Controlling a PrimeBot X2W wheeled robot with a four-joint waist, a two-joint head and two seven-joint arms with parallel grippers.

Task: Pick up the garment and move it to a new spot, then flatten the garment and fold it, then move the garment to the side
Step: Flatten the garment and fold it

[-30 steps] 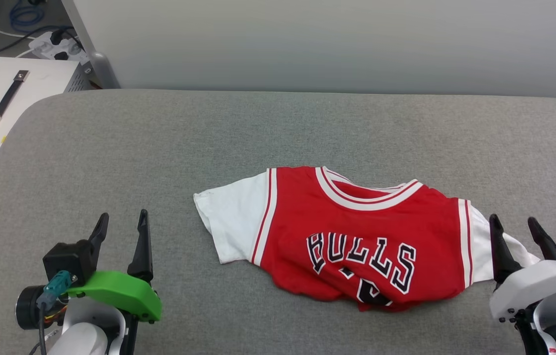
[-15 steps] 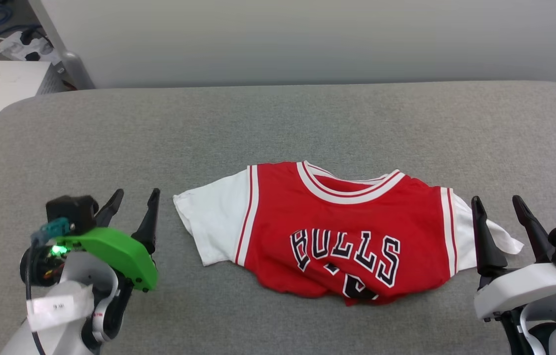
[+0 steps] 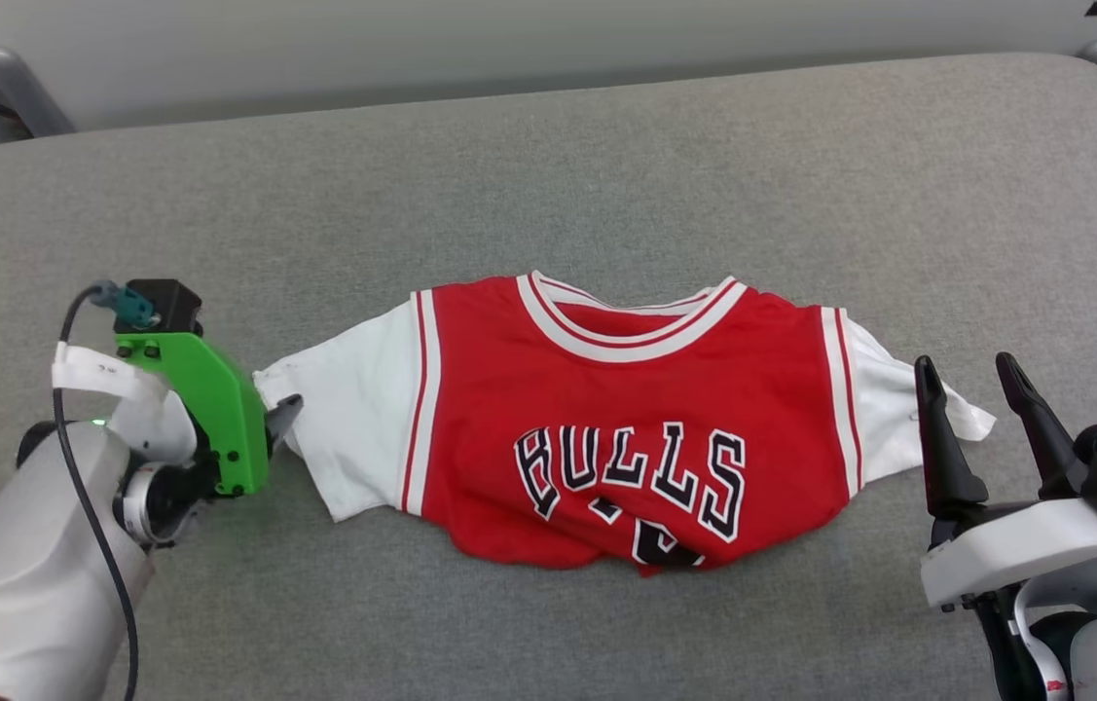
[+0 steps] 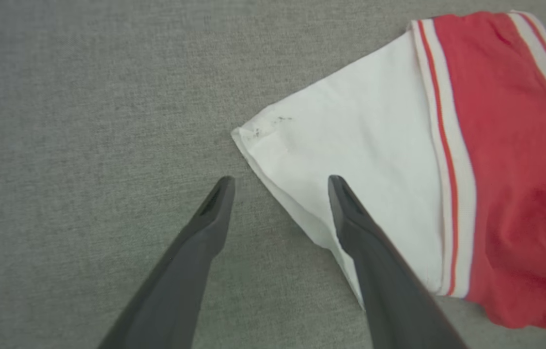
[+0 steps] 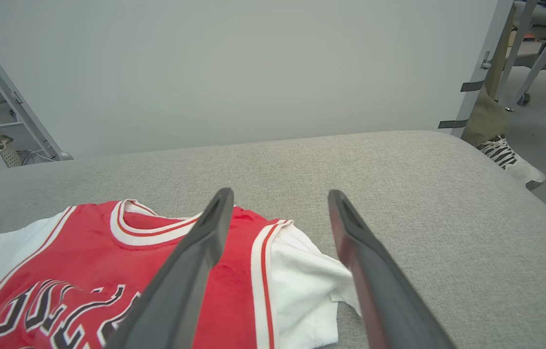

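Grey cloth covers the desk [image 3: 548,146], and the garment [image 3: 626,389] lies chest-up near its middle, its hem bunched under the lettering. The left hand [image 4: 280,179] hangs spread over the edge of one white sleeve [image 4: 360,140], one finger above cloth, the other above bare desk. The right hand [image 3: 965,362] stands spread just beside the other sleeve [image 3: 884,389], holding nothing. For a clean lift, each hand should probably sink until the sleeve edge sits deep between its fingers, then pinch both layers.

Red jersey [image 3: 606,389] rumpled, chest-up on grey padding
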